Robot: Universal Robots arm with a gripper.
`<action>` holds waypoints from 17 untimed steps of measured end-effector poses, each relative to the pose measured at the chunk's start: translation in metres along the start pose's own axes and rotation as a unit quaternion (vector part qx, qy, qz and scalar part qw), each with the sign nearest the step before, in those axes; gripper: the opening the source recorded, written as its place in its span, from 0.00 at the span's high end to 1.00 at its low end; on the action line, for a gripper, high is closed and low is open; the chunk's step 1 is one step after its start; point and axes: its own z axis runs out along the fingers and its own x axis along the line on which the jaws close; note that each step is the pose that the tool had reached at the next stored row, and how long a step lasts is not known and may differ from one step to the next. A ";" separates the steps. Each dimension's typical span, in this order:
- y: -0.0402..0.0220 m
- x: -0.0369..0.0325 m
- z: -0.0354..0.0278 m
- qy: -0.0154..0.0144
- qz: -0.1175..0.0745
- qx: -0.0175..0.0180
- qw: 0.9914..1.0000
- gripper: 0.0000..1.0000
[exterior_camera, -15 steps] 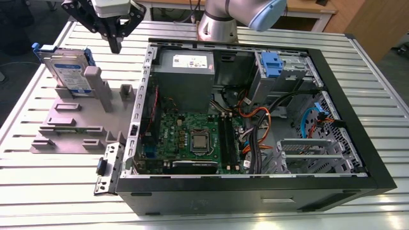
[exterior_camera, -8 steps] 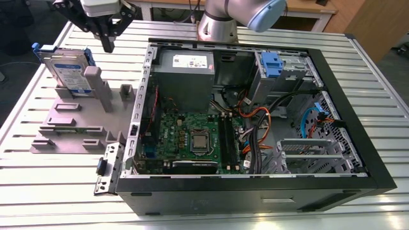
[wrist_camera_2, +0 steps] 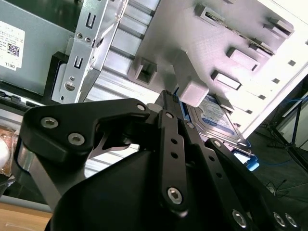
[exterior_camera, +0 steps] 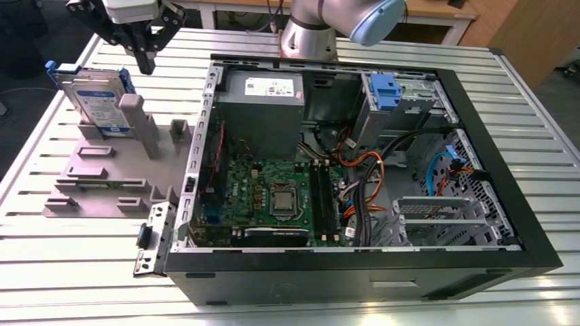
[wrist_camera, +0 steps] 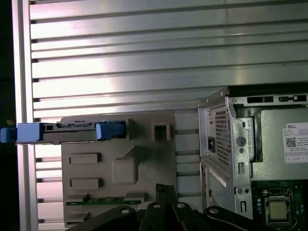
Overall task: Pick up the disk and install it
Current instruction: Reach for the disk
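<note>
The disk stands on its edge at the far end of a grey holder, with its blue bracket at both ends and one flat side next to the holder's tall post. The exterior view shows its white-and-blue labelled face. The first wrist view looks onto it edge-on, a thin grey bar with a blue tab at each end, set along one side of the holder. The second wrist view catches part of the label past the top of the post. The gripper hangs above the holder, just beside the disk on the exterior view's right. Its two black fingers are drawn together and hold nothing, and they do not touch the disk. Both wrist views show the fingers meeting at their tips, over the holder rather than over the disk. The holder lies on a slatted metal table, and its near corner is close to the open computer case on the exterior view's right. Inside the case, the exterior view shows a grey power supply at the back, a green circuit board in front of it and a blue-tabbed drive in the far bay. The first wrist view shows the case's perforated rear wall.
</note>
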 end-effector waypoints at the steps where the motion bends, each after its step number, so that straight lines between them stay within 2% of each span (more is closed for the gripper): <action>1: 0.0000 0.0000 0.0000 0.000 0.000 0.000 1.000 0.89; 10: 0.0003 0.0016 0.0001 0.000 0.000 0.000 1.000 0.89; 17: 0.0039 0.0134 0.0010 0.000 0.000 0.000 1.000 0.89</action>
